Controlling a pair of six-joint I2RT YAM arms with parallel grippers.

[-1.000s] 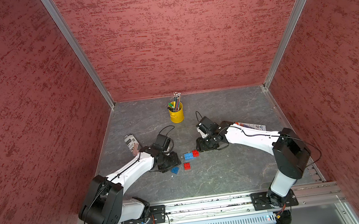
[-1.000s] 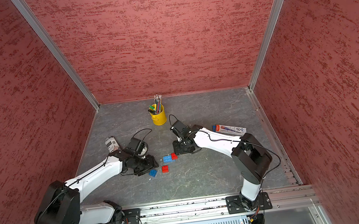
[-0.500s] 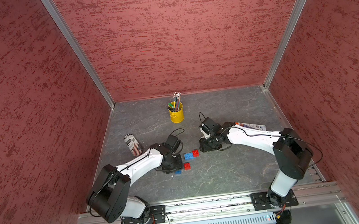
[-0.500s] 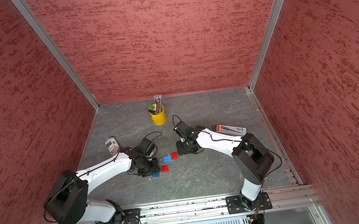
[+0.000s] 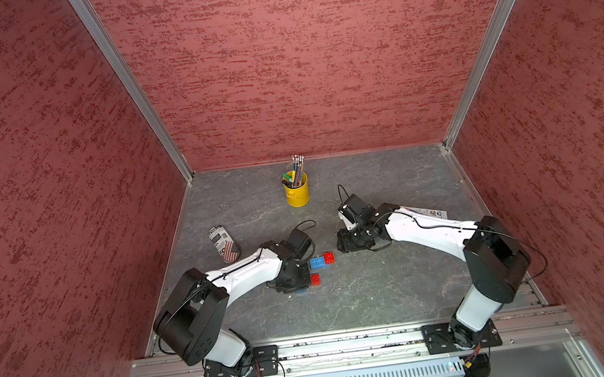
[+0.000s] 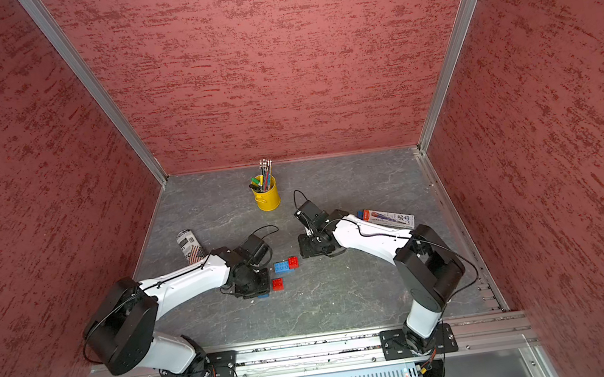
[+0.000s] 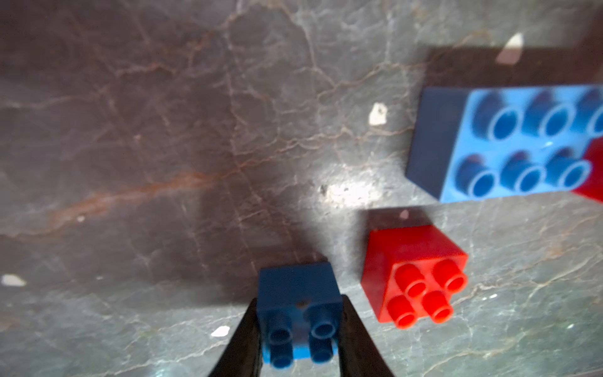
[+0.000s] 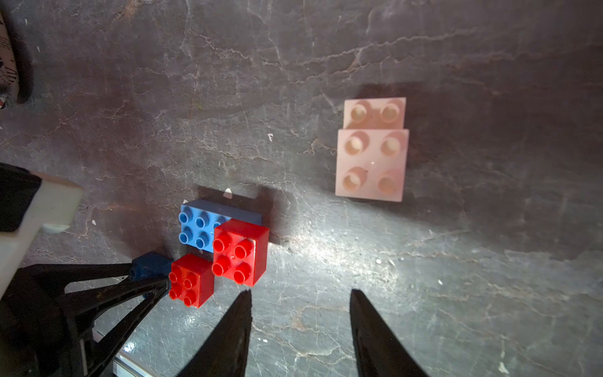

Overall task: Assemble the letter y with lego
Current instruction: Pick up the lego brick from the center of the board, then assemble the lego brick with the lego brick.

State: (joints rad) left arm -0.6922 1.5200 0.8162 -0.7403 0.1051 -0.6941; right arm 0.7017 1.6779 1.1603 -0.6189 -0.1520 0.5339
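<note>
Left fingers [image 7: 244,346] pinch the square blue brick [image 7: 295,287] on the worktop [image 7: 163,130], just beside a loose red brick [image 7: 411,261]. Right fingers [image 8: 231,342] stand spread and empty, near the stacked white bricks [image 8: 370,163].

My left claw [image 7: 299,318] grips the blue square brick [image 7: 295,284]. Seen in both top views, clock centred there: at 3 o'clock the loose red square brick [image 5: 315,279] stands just beside, leaving a narrow gap. At 2 o'clock the long blue brick [image 5: 317,263] carrying 1 stacked red square brick [image 5: 328,257] blocks me, with my right arm [image 5: 416,228] beyond. From 4 to 6 o'clock the grey floor [image 5: 366,296] lies open.
</note>
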